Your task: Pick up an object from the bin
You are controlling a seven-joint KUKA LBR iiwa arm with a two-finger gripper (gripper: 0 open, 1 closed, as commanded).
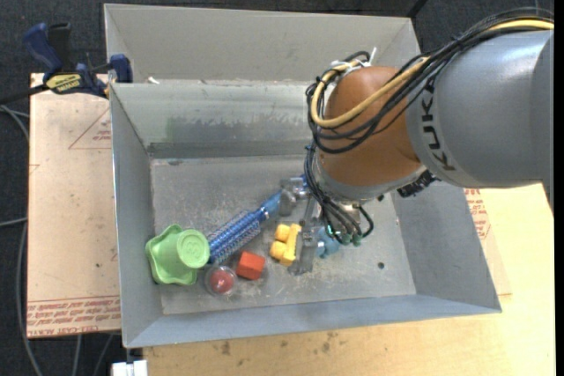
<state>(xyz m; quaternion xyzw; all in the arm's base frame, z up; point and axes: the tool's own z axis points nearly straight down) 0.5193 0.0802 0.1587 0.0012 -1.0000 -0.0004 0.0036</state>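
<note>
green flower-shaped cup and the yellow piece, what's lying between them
In the camera view, between the green cup and the yellow piece, the blue ridged stick slants across the stretch. The orange block lies just below it.

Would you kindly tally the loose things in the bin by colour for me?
Green: 1, flower-shaped cup
Blue: 1, ridged stick
Red: 2, ball, block
Yellow: 1, chunky piece
Total: 5
A teal bit right of the chunky piece is too hidden to count.
</note>
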